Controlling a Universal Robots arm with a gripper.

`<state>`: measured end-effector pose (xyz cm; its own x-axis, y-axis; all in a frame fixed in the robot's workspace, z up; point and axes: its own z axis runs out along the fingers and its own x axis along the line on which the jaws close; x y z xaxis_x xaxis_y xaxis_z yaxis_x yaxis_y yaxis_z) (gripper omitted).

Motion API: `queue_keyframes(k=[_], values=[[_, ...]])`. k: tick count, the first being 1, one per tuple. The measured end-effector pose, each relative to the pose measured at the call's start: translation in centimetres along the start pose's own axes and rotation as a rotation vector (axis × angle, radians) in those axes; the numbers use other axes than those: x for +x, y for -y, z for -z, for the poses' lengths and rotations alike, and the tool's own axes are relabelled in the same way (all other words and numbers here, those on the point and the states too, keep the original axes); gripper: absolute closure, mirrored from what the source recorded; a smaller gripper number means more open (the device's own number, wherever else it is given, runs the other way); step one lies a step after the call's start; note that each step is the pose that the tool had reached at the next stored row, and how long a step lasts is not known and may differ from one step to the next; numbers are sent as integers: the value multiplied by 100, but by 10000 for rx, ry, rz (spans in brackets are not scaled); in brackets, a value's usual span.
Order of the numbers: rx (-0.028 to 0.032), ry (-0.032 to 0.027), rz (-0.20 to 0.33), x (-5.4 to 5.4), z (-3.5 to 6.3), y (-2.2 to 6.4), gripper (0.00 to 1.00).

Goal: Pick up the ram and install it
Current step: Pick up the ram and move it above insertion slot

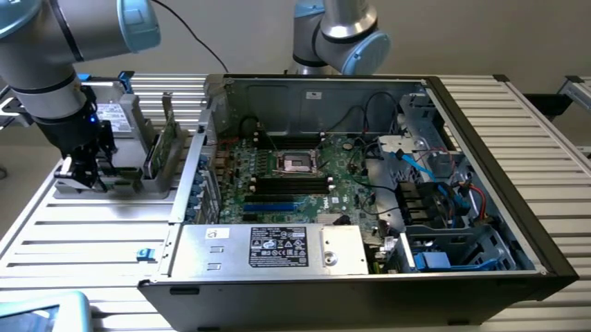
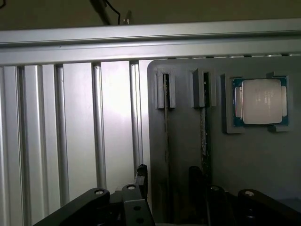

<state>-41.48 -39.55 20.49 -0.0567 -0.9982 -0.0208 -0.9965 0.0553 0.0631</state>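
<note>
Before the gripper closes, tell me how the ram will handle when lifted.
The ram is a thin board standing on edge in the grey holder, so probably stiff and light. Its narrow edge might tilt or slip if gripped off-centre.

Your silver robot arm with blue joint caps [image 1: 41, 66] comes down at the exterior view's left, its wrist held vertical. Your black two-finger gripper [image 1: 85, 178] points straight down, its fingers [image 2: 194, 181] partly open and gripping nothing.

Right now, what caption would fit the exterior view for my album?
Robot arm, jaws open, at a grey parts holder beside an opened computer case.
</note>
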Motion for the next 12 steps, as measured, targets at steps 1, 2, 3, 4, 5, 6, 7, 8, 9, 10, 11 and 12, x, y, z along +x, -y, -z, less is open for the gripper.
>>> queue_keyframes(k=[1, 2, 3, 4, 5, 6, 7, 8, 9, 10, 11, 12], values=[[0, 0, 0, 0, 0, 0, 51], [0, 0, 0, 0, 0, 0, 51], [0, 1, 0, 0, 0, 0, 51], [0, 0, 0, 0, 0, 0, 51], [1, 1, 1, 0, -3, 0, 51], [5, 6, 1, 0, -11, 1, 51], [4, 7, 0, 0, -21, 2, 51], [0, 6, 0, 0, -29, 2, 51], [0, 6, 0, 1, -31, 2, 51], [-1, 5, 0, 1, -31, 2, 51], [-1, 5, 0, 1, -31, 2, 51], [-1, 5, 0, 1, -31, 2, 51]])
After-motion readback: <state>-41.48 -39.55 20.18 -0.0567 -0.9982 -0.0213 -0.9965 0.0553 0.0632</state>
